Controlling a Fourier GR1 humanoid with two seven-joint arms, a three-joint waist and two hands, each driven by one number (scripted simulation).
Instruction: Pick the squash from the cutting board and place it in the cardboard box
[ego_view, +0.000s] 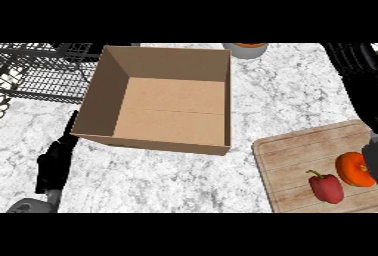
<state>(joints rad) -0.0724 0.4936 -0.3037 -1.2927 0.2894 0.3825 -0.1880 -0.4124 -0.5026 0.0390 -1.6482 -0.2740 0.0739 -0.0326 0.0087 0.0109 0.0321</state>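
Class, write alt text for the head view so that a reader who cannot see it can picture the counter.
An open, empty cardboard box sits on a marble counter, with a wooden cutting board at lower right holding an orange squash and a red pepper. The robot's left hand shows at lower left.

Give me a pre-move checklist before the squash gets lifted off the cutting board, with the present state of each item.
1. Orange squash on the cutting board: ok.
2. Cardboard box open on top, nothing seen inside: ok.
3. Right hand at the squash, and its hold on it: cannot tell.
4. Red pepper apart from the squash: ok, though close.
5. Left hand outside the box, at its left: ok.
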